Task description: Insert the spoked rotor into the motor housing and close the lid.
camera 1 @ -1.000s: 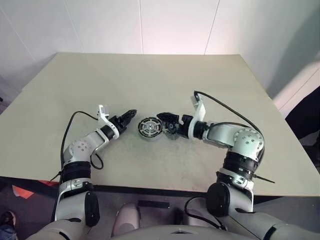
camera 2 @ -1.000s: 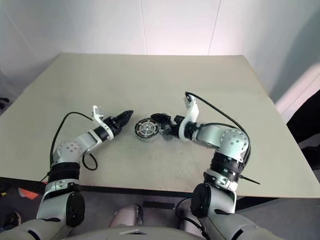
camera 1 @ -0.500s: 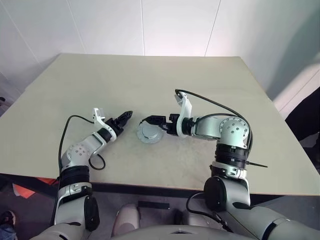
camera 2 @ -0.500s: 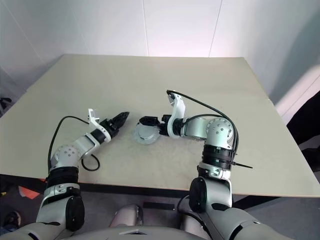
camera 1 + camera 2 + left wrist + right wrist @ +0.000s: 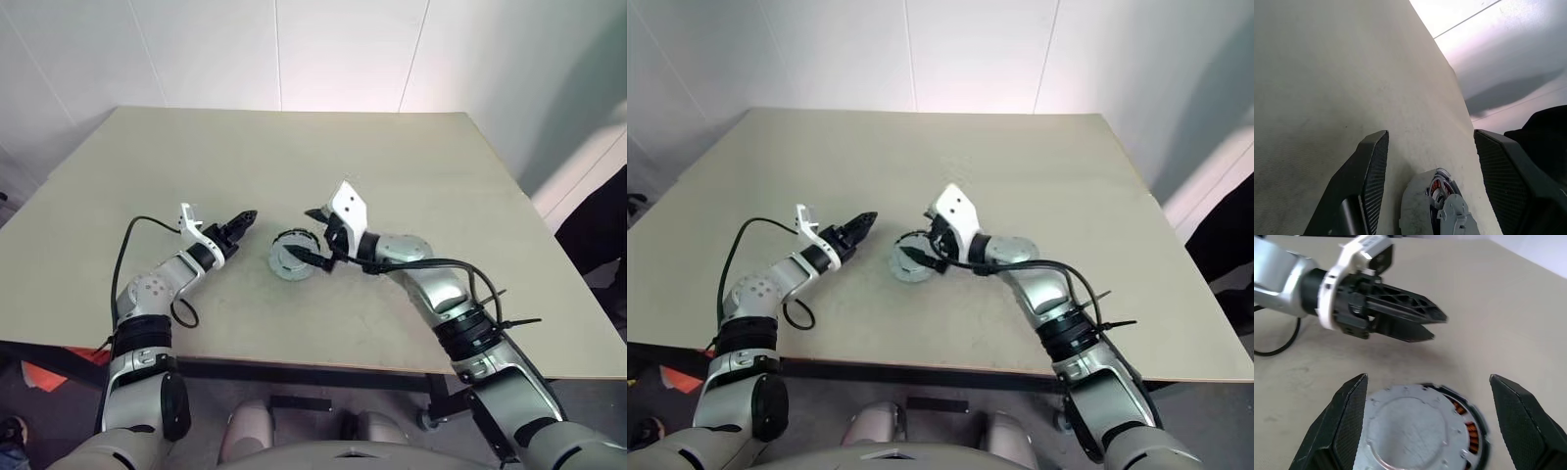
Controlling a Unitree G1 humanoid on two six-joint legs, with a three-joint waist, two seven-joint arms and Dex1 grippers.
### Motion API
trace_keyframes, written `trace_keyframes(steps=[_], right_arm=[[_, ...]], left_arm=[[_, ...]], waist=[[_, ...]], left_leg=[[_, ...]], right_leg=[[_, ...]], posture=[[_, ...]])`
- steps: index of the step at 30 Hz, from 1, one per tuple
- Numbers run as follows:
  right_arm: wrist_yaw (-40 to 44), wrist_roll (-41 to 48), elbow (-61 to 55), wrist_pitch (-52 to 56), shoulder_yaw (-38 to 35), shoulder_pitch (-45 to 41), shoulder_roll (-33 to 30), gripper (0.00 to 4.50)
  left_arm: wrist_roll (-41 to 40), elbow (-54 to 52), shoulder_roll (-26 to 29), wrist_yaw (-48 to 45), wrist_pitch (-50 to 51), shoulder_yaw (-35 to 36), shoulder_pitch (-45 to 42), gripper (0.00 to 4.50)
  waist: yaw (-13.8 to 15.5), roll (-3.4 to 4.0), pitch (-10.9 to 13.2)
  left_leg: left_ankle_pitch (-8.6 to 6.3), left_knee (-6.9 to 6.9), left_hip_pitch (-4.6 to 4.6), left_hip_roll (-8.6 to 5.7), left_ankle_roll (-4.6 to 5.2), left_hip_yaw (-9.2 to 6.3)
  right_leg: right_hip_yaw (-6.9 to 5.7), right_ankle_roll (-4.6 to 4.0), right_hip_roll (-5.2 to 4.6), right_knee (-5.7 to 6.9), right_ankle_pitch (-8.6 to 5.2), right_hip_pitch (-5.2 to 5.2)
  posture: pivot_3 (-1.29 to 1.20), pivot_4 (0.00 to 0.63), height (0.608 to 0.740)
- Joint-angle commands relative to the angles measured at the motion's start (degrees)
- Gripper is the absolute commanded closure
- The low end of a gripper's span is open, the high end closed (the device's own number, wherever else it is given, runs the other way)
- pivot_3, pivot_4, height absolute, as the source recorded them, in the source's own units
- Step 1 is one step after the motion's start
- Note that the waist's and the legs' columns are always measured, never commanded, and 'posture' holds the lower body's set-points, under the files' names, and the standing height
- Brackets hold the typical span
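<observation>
Silver-grey motor housing (image 5: 1418, 428) lies on the table (image 5: 294, 157), between the right gripper (image 5: 1427, 426)'s wide-open, empty fingers. Left gripper (image 5: 240, 222) hovers just beside it, parted, empty. Centre before closing.

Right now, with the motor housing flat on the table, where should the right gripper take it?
Probably across its round outer rim, coming level from the robot's right: the motor housing lies flat on the table, and the right gripper already straddles it with jaws open. The left gripper stays apart.
</observation>
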Motion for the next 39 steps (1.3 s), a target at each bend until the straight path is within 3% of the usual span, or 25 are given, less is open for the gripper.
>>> trace_keyframes(steps=[1,21,27,30,39], right_arm=[[1.8,-0.7,1.1,-3.0,-0.9,-0.8,1.4,0.03],[1.3,-8.9,18.4,-13.4,-2.2,-2.4,5.8,0.03],[0.9,-9.5,20.2,-14.5,-3.1,-3.5,6.2,1.4],[2.0,-8.9,19.7,-13.6,-3.4,-4.1,6.1,1.4],[3.8,-1.6,17.4,2.7,-9.5,-9.6,8.4,1.4]], left_arm=[[0.1,-1.4,0.9,-0.9,-0.4,0.0,-0.8,1.56],[-0.5,-3.1,-0.1,-0.1,-0.3,0.8,0.3,1.56],[-0.2,-2.8,-0.1,0.0,-0.6,0.8,0.3,1.56],[0.1,-2.3,0.3,-0.2,-1.2,1.0,0.3,1.56],[0.3,-1.7,1.8,-0.5,-1.9,1.8,0.3,1.56]], waist=[[-0.1,-0.01,0.0],[-1.3,-0.05,0.0],[-1.4,-0.05,0.0],[-1.3,-0.05,0.0],[-1.4,-0.05,0.0]], left_leg=[[-0.02,0.06,-0.04,0.0,0.03,0.0],[-0.04,0.24,-0.02,0.08,0.1,0.02],[-0.04,0.24,0.13,0.09,0.1,0.03],[-0.1,0.24,0.22,0.11,0.24,0.04],[-0.13,0.25,0.14,0.15,0.34,0.07]], right_leg=[[0.0,-0.02,0.0,0.0,0.01,0.0],[-0.02,-0.23,0.0,0.02,0.12,0.07],[-0.02,-0.27,0.0,0.02,0.14,0.18],[-0.02,-0.31,0.0,0.02,0.16,0.25],[-0.02,-0.35,0.01,0.01,0.18,0.21]], posture=[[0.0,0.0,0.74],[0.0,0.0,0.74],[0.0,0.0,0.74],[0.0,0.0,0.74],[0.0,0.0,0.74]])
